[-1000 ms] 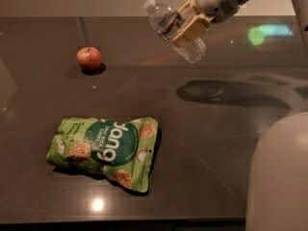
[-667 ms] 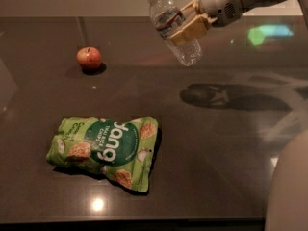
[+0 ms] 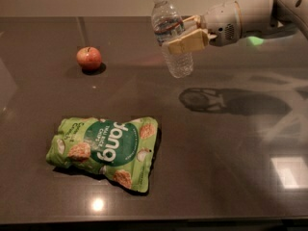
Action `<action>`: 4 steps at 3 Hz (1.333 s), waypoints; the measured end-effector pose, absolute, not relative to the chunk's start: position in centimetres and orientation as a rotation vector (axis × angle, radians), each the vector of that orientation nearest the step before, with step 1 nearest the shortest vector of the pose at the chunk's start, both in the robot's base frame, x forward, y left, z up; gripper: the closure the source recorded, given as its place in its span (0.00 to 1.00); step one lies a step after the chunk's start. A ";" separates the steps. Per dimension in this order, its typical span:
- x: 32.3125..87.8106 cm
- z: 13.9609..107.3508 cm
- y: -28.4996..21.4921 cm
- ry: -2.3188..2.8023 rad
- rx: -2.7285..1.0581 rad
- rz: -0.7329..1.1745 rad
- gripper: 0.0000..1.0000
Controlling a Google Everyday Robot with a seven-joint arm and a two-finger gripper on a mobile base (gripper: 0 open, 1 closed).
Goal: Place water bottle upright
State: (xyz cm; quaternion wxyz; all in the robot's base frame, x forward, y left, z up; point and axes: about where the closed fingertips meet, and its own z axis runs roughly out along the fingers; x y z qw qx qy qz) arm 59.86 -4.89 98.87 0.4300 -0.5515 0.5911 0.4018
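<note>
Holding entry: gripper [image 3: 182, 32], reaching in from the upper right on a white arm [image 3: 250, 14], tan fingers [image 3: 186, 42] pinching the bottle [image 3: 166, 24] across its middle, one finger in front, the other partly hidden behind it

Bottle: clear, ribbed, white cap, blue-and-red band just above the front finger. Held in the air, apart from the table [image 3: 231, 177]. Near upright, cap topmost and leaning slightly left above the gripper, base hanging just below it

Shadow [image 3: 226, 100]: dark shape of arm and bottle on the table, below the gripper and a little to its right

Apple [image 3: 89, 58]: red, resting on the table, well left of the gripper and slightly lower

Snack bag [image 3: 106, 150]: green, lying flat on the table, far below and left of the gripper, well apart from the apple
</note>
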 end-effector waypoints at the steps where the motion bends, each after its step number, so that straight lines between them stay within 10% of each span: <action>1: 59.5 97.4 -4.9 1.450 -1.300 1.037 1.00; 4: 61.6 93.7 -5.2 1.330 -1.158 1.095 1.00</action>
